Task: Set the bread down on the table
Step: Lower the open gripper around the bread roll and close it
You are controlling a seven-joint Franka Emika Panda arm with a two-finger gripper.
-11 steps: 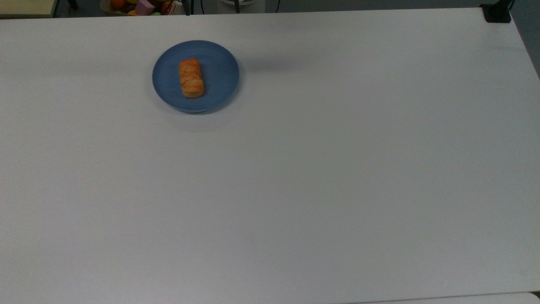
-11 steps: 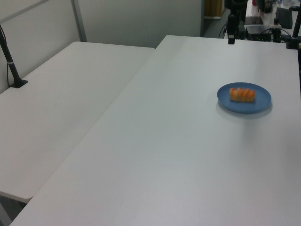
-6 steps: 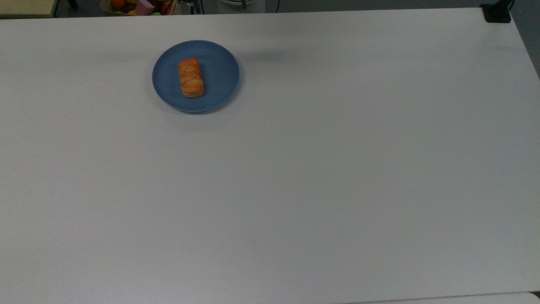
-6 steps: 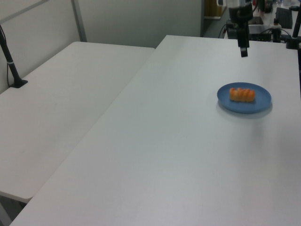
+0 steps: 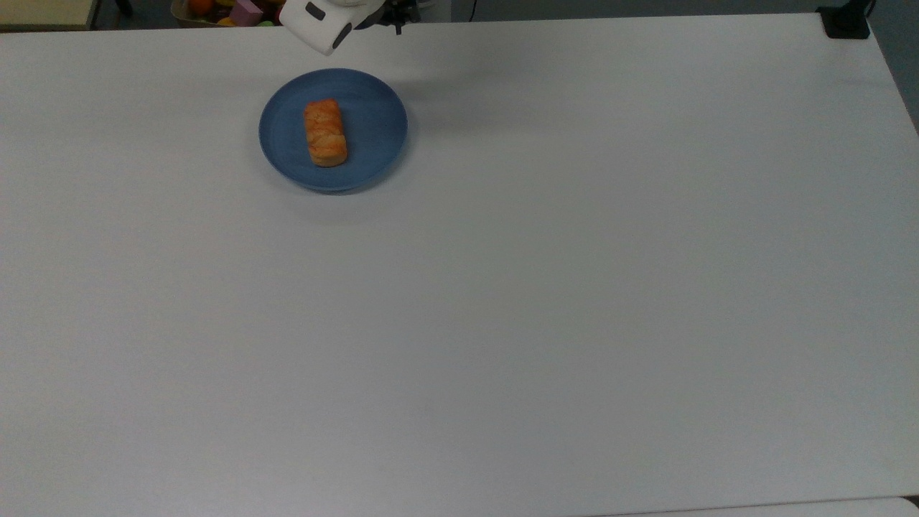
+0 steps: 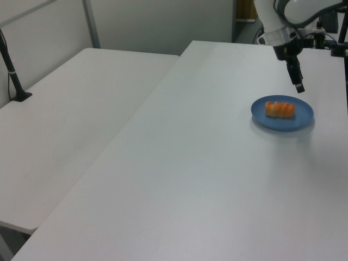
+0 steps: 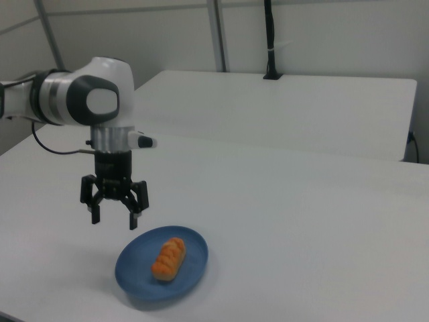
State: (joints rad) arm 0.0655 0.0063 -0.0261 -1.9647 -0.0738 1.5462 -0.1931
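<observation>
White and smooth, the worktop [image 5: 546, 301] is big and flat, with lots of bare space near the front of the top view. Farther back sits a round blue plate [image 5: 373, 129]. It looks hard and a bit shiny, with a low rim.

On the plate lies the bread [image 5: 325, 132]. It is a small long loaf, golden orange, with bumpy ridges and brown streaks on top. In the top view it lies a little left of the plate's middle.

Behind the plate, up in the air, hangs the end effector [image 7: 114, 213]. Its two dark fingers [image 7: 134, 219] are spread wide apart, and nothing is between them. In the right view it is above the plate's left edge, not touching the bread. The arm [image 7: 80, 100] above it is white and round with dark joints.

I think the job has only just begun. The bread has to be grabbed, lifted off the plate, and set down on the bare worktop.
</observation>
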